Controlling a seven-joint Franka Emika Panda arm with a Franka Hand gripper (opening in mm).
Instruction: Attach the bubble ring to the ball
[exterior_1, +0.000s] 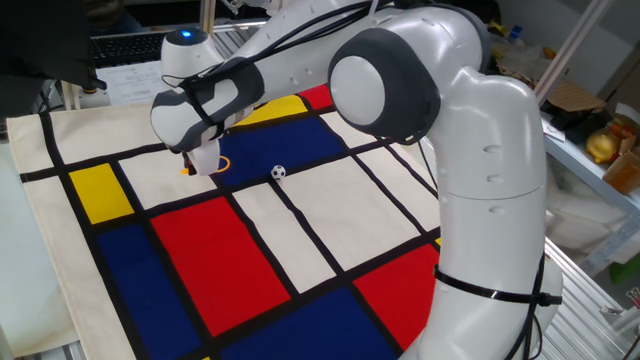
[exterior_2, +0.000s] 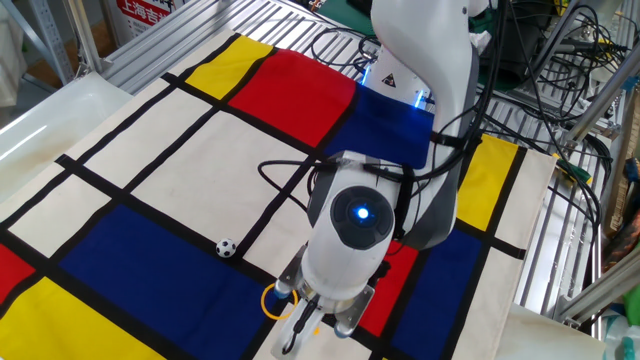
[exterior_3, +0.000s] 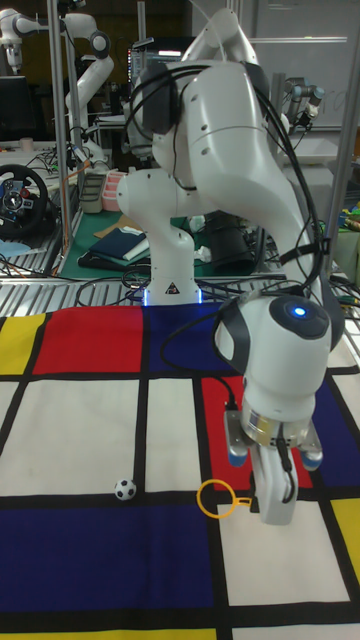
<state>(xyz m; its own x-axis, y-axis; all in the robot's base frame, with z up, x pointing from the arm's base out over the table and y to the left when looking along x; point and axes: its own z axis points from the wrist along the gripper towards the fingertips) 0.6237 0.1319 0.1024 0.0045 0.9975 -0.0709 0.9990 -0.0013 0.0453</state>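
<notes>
The bubble ring (exterior_3: 213, 498), a thin yellow hoop on a short orange handle, sticks out sideways from my gripper (exterior_3: 271, 512), which is shut on the handle. The same hoop (exterior_1: 218, 164) hangs just over the cloth in one fixed view, below the gripper (exterior_1: 202, 165). In the other fixed view the hoop (exterior_2: 270, 302) pokes out left of the gripper (exterior_2: 312, 330). The ball (exterior_3: 124, 489), tiny, white with black patches, lies free on the cloth, roughly a hand's width from the hoop. It also shows as the ball (exterior_1: 278, 172) and the ball (exterior_2: 227, 247).
A cloth (exterior_2: 180, 160) of red, blue, yellow and white rectangles with black lines covers the table. My own arm (exterior_1: 400, 90) arches over one side of it. Cables (exterior_2: 560, 70) and metal racking lie beyond the cloth's edges, and a laptop (exterior_1: 140, 45) stands behind it.
</notes>
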